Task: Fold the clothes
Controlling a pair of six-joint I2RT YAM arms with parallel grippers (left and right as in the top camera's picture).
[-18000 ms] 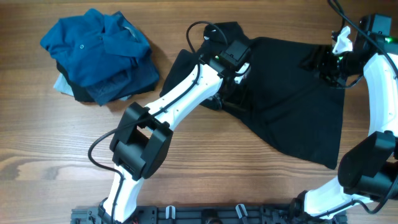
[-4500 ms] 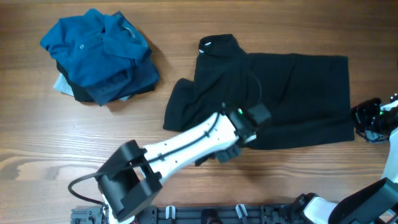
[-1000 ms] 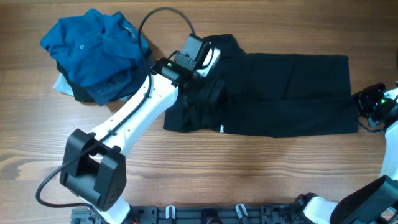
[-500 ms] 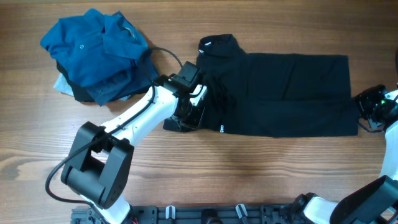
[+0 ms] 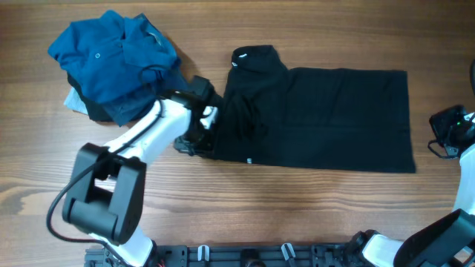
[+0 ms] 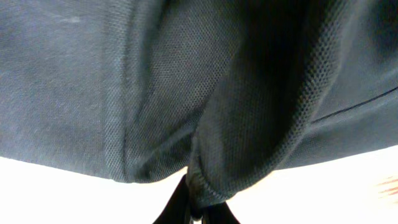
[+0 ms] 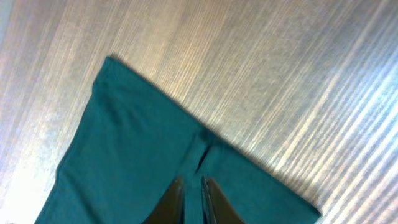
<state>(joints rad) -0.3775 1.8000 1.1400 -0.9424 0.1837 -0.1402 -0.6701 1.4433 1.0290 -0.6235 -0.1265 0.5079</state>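
Note:
The large black shirt (image 5: pixel 319 111) lies flat across the middle of the table, collar (image 5: pixel 252 55) at the far left end. My left gripper (image 5: pixel 199 137) is at the shirt's left sleeve edge. In the left wrist view it (image 6: pixel 196 211) is shut on a bunched fold of the black shirt (image 6: pixel 186 93). My right gripper (image 5: pixel 443 133) hovers off the shirt's right hem, apart from it. In the right wrist view its jaws (image 7: pixel 193 199) are almost shut with nothing between them, above a hem corner of the shirt (image 7: pixel 124 162), which looks teal here.
A heap of clothes (image 5: pixel 119 63) sits at the back left, a teal-blue polo on top of dark and light-blue garments. Bare wooden table (image 5: pixel 297 215) runs along the front edge. The left arm (image 5: pixel 141 148) crosses between the heap and the shirt.
My left gripper moved left and forward off the shoulder to the sleeve edge and closed on the cloth. The shirt slid left, away from my right gripper.

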